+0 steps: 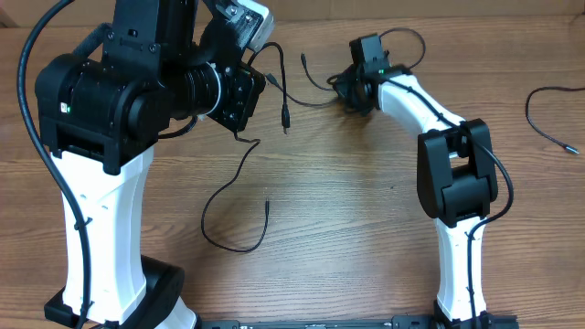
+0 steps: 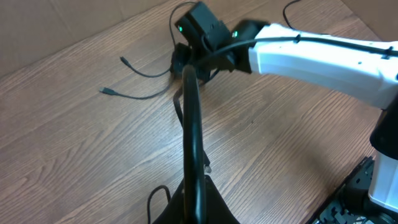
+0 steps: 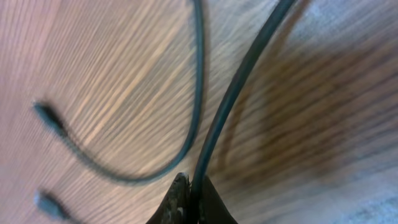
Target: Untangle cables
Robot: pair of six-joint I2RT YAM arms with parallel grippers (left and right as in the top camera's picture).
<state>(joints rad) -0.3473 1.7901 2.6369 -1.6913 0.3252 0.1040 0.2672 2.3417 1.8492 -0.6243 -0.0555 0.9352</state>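
Left arm: we see it raised high at the left side of the table, white below and black above.
Left gripper: clenched on 1 thin black cord, the slack cable. In its wrist view the cord rises from between the fingers in a straight line toward the other arm's black wrist.
Looped cable: it lies loose on the wood below the left gripper. It bends into 1 wide curve and its plug end points away from the front edge.
Plug-ended cable: it is just right of the left gripper, running down to a small plug. We cannot tell whether it touches the table.
Short cable end: it is between the 2 grippers and leads into the dark tangle at the right gripper.
Right gripper: it is low at the table's far middle, with its fingers closed tight around the pinched cable, which runs up and to the right in its wrist view. We cannot tell whether this is the same cord that the left gripper holds.
Curved cable: it is blurred, beside the pinched cable, and sweeps left to 1 of 2 plug ends on the wood.
Right arm: white links reach from the right base toward the middle.
Far cable: it lies alone at the right edge, well apart from both grippers.
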